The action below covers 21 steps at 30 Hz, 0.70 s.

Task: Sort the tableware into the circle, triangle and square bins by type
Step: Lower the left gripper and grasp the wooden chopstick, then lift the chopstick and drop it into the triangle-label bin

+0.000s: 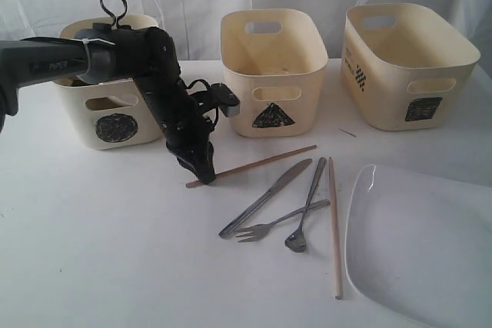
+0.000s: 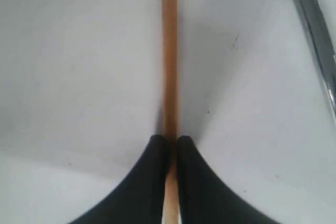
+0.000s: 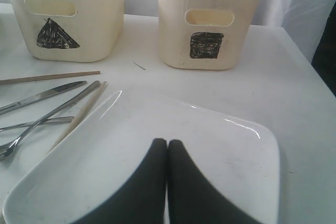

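My left gripper (image 1: 201, 174) is down at the table in front of the circle bin (image 1: 115, 124), shut on the near end of a wooden chopstick (image 1: 261, 162). In the left wrist view the chopstick (image 2: 169, 51) runs straight out from between the closed jaws of the gripper (image 2: 170, 139). Whether the stick is off the table I cannot tell. A knife (image 1: 265, 197), a fork, a spoon and a second chopstick (image 1: 334, 228) lie to its right. My right gripper (image 3: 167, 142) hangs shut and empty over the white square plate (image 3: 226, 150).
The triangle bin (image 1: 273, 74) stands at the back middle and the wider square bin (image 1: 407, 67) at the back right. The plate (image 1: 430, 251) fills the front right corner. A steel blade edge (image 2: 317, 19) shows beside the held chopstick.
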Each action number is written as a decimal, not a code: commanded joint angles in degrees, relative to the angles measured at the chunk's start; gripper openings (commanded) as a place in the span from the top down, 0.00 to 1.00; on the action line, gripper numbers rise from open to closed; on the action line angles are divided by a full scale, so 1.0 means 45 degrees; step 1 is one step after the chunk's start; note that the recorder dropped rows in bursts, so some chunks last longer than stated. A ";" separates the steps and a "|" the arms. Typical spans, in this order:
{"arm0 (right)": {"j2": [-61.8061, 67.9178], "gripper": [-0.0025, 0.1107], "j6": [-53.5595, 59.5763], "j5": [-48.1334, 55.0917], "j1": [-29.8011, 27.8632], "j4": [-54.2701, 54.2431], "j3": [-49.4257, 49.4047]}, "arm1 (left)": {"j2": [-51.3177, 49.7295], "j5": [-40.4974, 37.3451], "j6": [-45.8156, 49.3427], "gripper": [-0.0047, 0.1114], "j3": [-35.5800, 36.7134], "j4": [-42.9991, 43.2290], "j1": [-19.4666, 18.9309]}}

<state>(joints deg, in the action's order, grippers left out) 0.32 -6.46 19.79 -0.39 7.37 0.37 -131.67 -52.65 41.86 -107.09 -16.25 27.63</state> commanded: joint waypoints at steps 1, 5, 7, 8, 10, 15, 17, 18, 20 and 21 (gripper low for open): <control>-0.0072 0.98 0.0061 -0.0031 -0.0040 -0.0017 -0.0083 | -0.0049 -0.1194 -0.0782 0.96 0.0259 0.0275 0.0092; -0.0072 0.98 0.0061 -0.0031 -0.0040 -0.0017 -0.0083 | 0.0609 -0.1303 -0.0782 0.96 0.0259 0.0275 0.0108; -0.0072 0.98 0.0061 -0.0031 -0.0040 -0.0017 -0.0083 | 0.1041 -0.1303 -0.0782 0.96 0.0259 0.0206 0.0108; -0.0072 0.98 0.0061 -0.0031 -0.0040 -0.0017 -0.0083 | 0.1210 -0.1303 -0.0782 0.96 0.0259 0.0110 0.0108; -0.0072 0.98 0.0061 -0.0031 -0.0040 -0.0017 -0.0083 | 0.1640 -0.1303 -0.0742 0.96 0.0259 -0.0271 0.0108; -0.0072 0.98 0.0061 -0.0031 -0.0040 -0.0017 -0.0083 | 0.2555 -0.1361 -0.0357 0.96 0.0234 -0.1412 0.0108; -0.0072 0.98 0.0061 -0.0031 -0.0040 -0.0017 -0.0083 | 0.2888 -0.1397 0.0079 0.96 0.0186 -0.2114 0.0108; -0.0072 0.98 0.0061 -0.0031 -0.0040 -0.0017 -0.0083 | 0.3030 -0.1397 0.0254 0.96 0.0161 -0.2495 0.0132; -0.0072 0.98 0.0061 -0.0031 -0.0040 -0.0017 -0.0083 | 0.3239 -0.1060 0.0505 0.96 0.0048 -0.3197 0.0207; -0.0072 0.98 0.0061 -0.0031 -0.0040 -0.0017 -0.0083 | 0.3341 -0.0740 0.0507 0.96 -0.0012 -0.3346 0.0258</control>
<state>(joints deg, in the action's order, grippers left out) 0.32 -6.46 19.79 -0.39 7.37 0.37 -118.50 -57.10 42.68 -106.52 -26.89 28.01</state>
